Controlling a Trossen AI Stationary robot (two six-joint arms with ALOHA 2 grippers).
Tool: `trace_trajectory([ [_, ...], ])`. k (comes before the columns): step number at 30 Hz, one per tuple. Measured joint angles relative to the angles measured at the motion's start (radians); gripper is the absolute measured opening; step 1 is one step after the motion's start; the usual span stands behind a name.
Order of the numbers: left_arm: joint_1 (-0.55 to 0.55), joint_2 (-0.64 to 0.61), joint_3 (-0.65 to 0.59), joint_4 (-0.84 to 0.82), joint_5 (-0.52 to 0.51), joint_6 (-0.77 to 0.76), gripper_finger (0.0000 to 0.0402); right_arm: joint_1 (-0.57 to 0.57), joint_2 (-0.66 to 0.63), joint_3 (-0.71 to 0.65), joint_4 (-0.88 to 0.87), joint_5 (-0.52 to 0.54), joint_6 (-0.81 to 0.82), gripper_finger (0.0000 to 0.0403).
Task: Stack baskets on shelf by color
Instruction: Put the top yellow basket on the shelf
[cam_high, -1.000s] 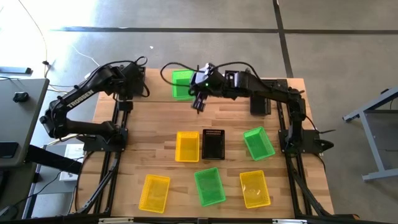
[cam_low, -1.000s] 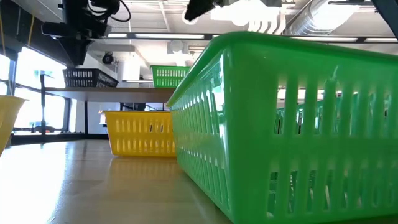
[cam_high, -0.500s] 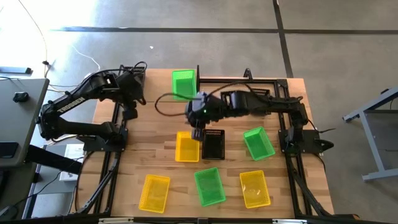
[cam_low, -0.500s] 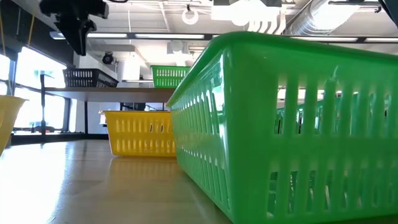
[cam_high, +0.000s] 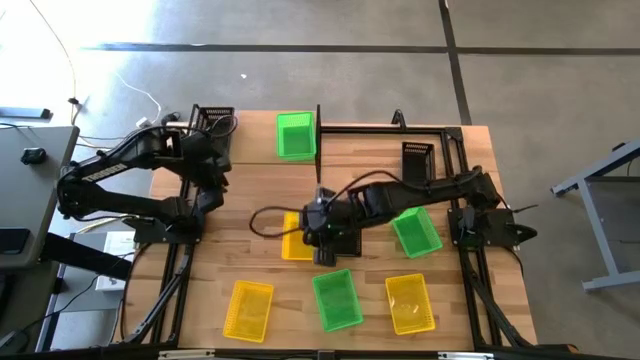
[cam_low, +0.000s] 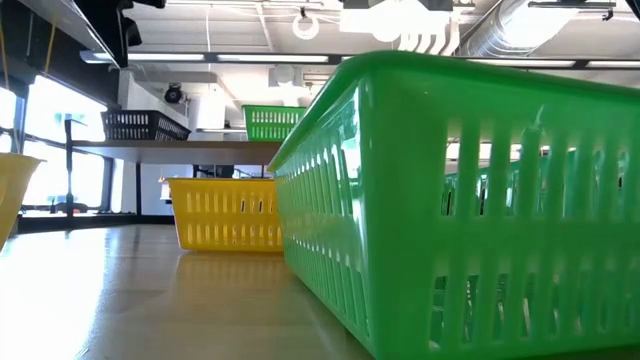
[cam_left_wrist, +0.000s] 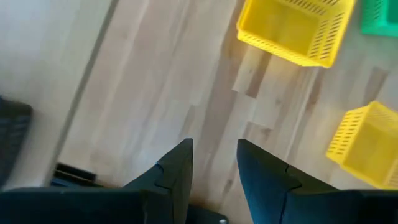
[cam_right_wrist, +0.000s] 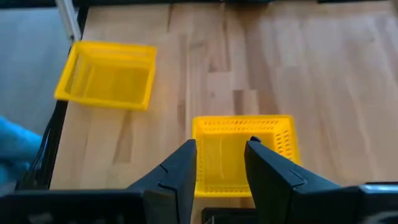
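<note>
The shelf (cam_low: 180, 150) stands at the table's far side and carries a black basket (cam_low: 145, 125) at its left end and a green basket (cam_high: 294, 135) beside it. Loose on the table rest a yellow basket (cam_right_wrist: 242, 152), a black one (cam_high: 348, 240) partly under my right arm, two green ones (cam_high: 415, 230) (cam_high: 337, 300) and two more yellow ones (cam_high: 248, 308) (cam_high: 410, 303). My right gripper (cam_right_wrist: 221, 155) hangs open above the middle yellow basket. My left gripper (cam_left_wrist: 214, 149) is open over bare wood at the table's left.
Another black basket-like thing (cam_high: 420, 160) sits at the far right by the black frame. The near green basket (cam_low: 470, 200) fills most of the low view. Bare wood lies between the shelf and the middle row of baskets.
My right gripper has left the green basket on the shelf, swung toward the table's near edge and sunk, ending above the middle yellow basket. My left gripper has drawn back from the shelf's left end toward the near edge and has turned. No basket has moved.
</note>
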Motion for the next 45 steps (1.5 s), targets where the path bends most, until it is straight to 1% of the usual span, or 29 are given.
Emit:
trace_trajectory([
  [6,-0.127,-0.057,0.000,0.010,-0.002,-0.152,0.0115,0.032,0.000,-0.085,0.080,0.001,-0.006,0.0122],
  [10,-0.199,-0.090,-0.001,0.025,-0.050,-0.226,0.0115,0.043,0.001,-0.155,0.160,0.001,-0.006,0.0122],
  [13,-0.242,-0.104,-0.008,0.039,-0.070,-0.267,0.0115,0.047,-0.001,-0.223,0.260,0.001,-0.006,0.0122],
  [18,-0.291,-0.113,-0.014,0.042,-0.081,-0.286,0.0115,0.046,-0.001,-0.326,0.349,0.006,0.003,0.0122],
  [22,-0.311,-0.113,-0.014,0.042,-0.084,-0.285,0.0115,0.036,0.000,-0.386,0.356,0.019,-0.007,0.0122],
  [26,-0.322,-0.113,-0.014,0.042,-0.110,-0.285,0.0115,0.024,-0.001,-0.437,0.357,-0.017,-0.084,0.0122],
  [29,-0.322,-0.113,-0.014,0.042,-0.117,-0.285,0.0115,0.016,0.000,-0.461,0.360,-0.032,-0.088,0.0122],
  [35,-0.322,-0.112,-0.014,0.042,-0.117,-0.295,0.0115,-0.014,0.000,-0.466,0.383,0.016,0.198,0.0122],
  [38,-0.322,-0.112,-0.014,0.042,-0.117,-0.308,0.0115,-0.030,0.000,-0.465,0.416,0.019,0.387,0.0122],
  [42,-0.322,-0.112,-0.014,0.042,-0.128,-0.308,0.0115,-0.038,0.000,-0.465,0.409,0.022,0.663,0.0122],
  [45,-0.322,-0.112,-0.014,0.042,-0.135,-0.308,0.0115,-0.038,0.000,-0.465,0.407,0.022,0.799,0.0122],
])
